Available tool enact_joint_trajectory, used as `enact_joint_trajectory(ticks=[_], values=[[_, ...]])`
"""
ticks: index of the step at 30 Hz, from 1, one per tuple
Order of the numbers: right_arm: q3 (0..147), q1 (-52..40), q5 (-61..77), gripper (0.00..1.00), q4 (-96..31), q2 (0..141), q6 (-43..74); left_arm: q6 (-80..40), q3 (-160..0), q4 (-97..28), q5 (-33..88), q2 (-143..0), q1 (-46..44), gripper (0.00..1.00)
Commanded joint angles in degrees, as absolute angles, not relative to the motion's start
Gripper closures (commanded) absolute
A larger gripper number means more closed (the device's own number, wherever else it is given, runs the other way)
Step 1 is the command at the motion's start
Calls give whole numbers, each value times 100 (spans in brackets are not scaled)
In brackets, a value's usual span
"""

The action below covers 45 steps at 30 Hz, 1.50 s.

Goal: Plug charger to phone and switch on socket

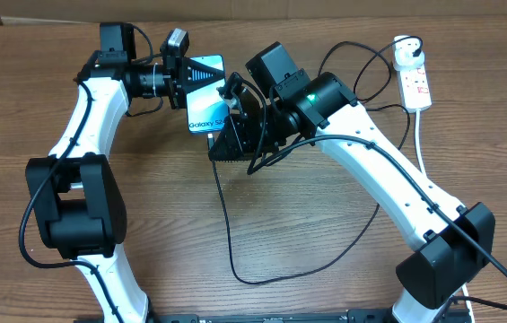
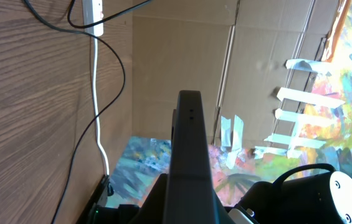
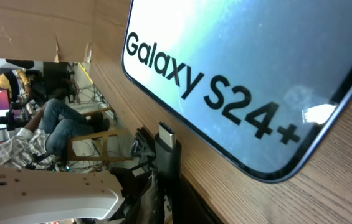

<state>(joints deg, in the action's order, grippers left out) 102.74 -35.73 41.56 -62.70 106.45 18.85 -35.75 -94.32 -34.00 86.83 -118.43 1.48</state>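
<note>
Black charger [image 3: 167,149] tip points at the phone [image 3: 256,68] edge, just apart.

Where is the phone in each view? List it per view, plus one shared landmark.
Overhead: phone in the upper part, just left of centre.
Left wrist: phone, probably the dark edge-on slab at centre.
Right wrist: phone screen fills the upper right.
Landmark: power strip, overhead and left wrist only.

"Galaxy S24+" reads in bold black letters along the edge of the phone [image 3: 269,68] screen, seen from the right wrist. From overhead only "Galaxy S" shows there.
</note>
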Motion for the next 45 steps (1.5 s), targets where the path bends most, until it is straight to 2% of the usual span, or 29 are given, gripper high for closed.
enact_joint_trajectory(ticks=[1, 45], values=[[10302, -3603, 4211, 97, -6246, 10656, 1916, -3422, -9487, -3376, 8986, -11802, 104, 96], [10300, -3594, 4519, 97, -6071, 10772, 2099, -3293, -9487, -3352, 9043, -11802, 104, 96]])
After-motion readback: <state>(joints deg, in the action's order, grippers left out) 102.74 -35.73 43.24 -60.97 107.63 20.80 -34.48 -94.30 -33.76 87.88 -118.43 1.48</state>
